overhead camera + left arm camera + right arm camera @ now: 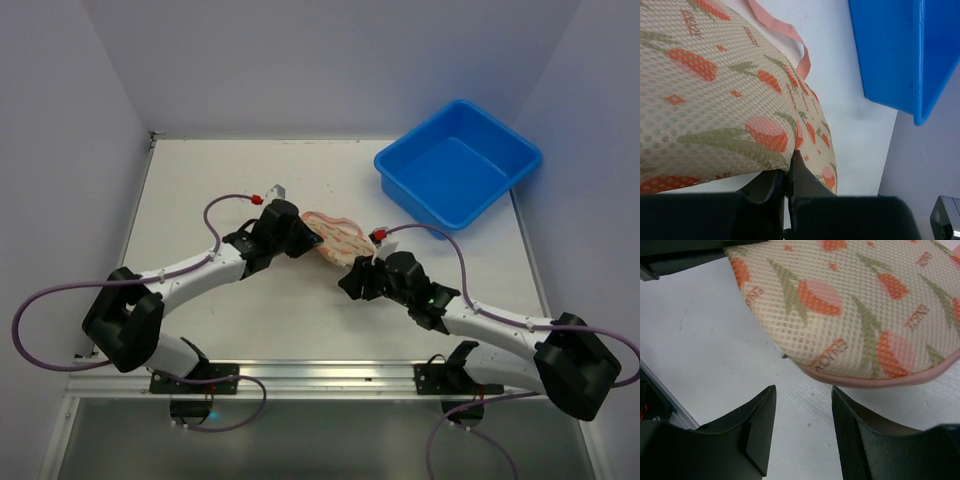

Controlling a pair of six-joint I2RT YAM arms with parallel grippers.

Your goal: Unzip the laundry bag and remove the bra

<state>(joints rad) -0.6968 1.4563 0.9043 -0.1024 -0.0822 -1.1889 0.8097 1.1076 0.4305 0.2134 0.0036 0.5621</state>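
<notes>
Two grips needed: left fingers [805,185], shut at the edge of the laundry bag [338,240], steady it while the open right fingers [757,425] seek its pink trim [880,382].

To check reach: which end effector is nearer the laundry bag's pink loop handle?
Left. The left end effector is at the laundry bag's edge near the pink loop handle; the right end effector at the opposite edge.

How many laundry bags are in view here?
1. The laundry bag lies between the left end effector and the right end effector, nearer than the blue tub. They hide part of it.
</notes>
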